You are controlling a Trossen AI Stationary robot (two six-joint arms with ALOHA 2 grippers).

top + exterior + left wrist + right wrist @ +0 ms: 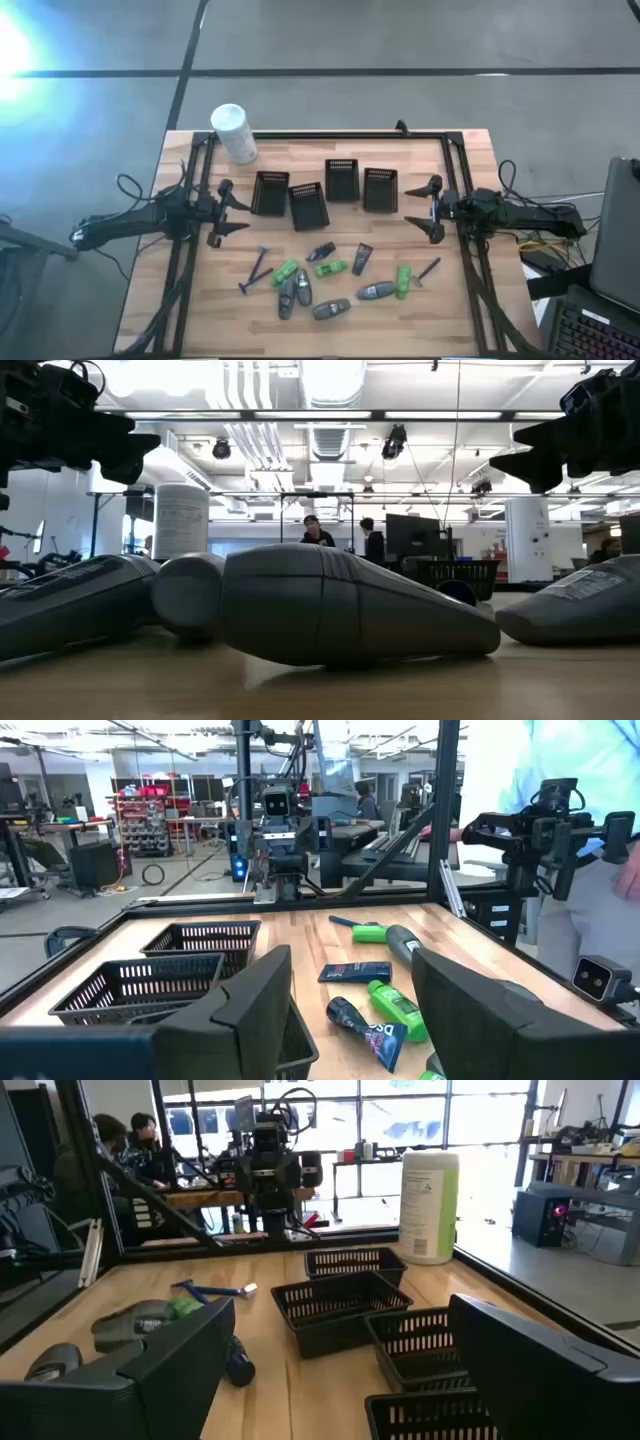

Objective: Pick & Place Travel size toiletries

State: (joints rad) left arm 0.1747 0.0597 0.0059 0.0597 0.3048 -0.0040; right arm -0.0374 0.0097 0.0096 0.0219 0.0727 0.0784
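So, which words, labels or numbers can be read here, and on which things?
None can be read.
White canister: printed label, too blurred.
Dark tube: pale print, too small.
Grey bottles: faint marks on the labels, unreadable.
Green bottles: no legible print.

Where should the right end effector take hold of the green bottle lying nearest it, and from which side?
Grip the green bottle across the middle of its body, coming straight down from above. It lies flat, long axis running roughly toward and away from the baskets, so the fingers probably fit either side. A razor lies just beside it on the right arm's side, so keep that finger close in. The right end effector is open.
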